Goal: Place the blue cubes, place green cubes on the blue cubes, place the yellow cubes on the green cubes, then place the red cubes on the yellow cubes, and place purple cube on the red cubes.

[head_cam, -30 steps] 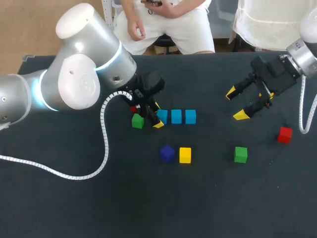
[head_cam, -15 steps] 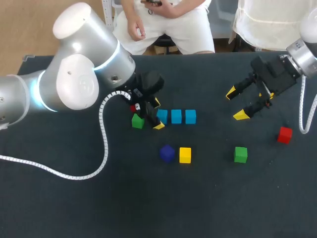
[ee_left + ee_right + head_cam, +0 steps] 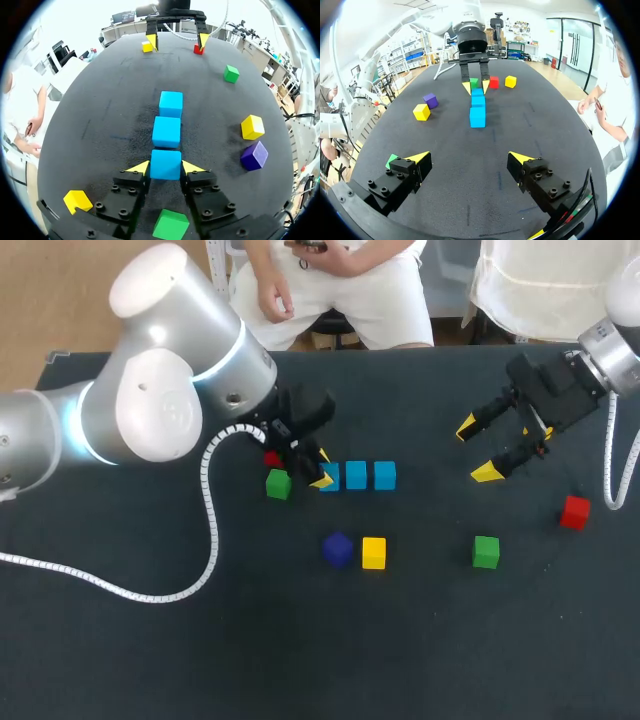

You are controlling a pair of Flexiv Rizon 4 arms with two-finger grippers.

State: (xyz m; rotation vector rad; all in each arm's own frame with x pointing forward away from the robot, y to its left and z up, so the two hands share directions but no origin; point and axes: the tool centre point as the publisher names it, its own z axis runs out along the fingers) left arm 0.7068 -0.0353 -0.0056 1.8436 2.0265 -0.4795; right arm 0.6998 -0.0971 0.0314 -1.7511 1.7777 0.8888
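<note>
Three blue cubes lie in a row on the dark table; the nearest one sits between the yellow tips of my left gripper, both tips against its sides. In the head view that cube is at the row's left end, by my left gripper. A green cube and a red cube lie just left of it. The purple cube and a yellow cube sit nearer the front. My right gripper hangs open at the right, holding nothing.
A second green cube and a second red cube lie on the right side, below my right gripper. Another yellow cube lies beside my left gripper's body. My left arm's big elbow covers the table's back left.
My left gripper has shifted right, away from the green cube, and its fingers have narrowed onto the leftmost blue cube. My right arm has kept still.
</note>
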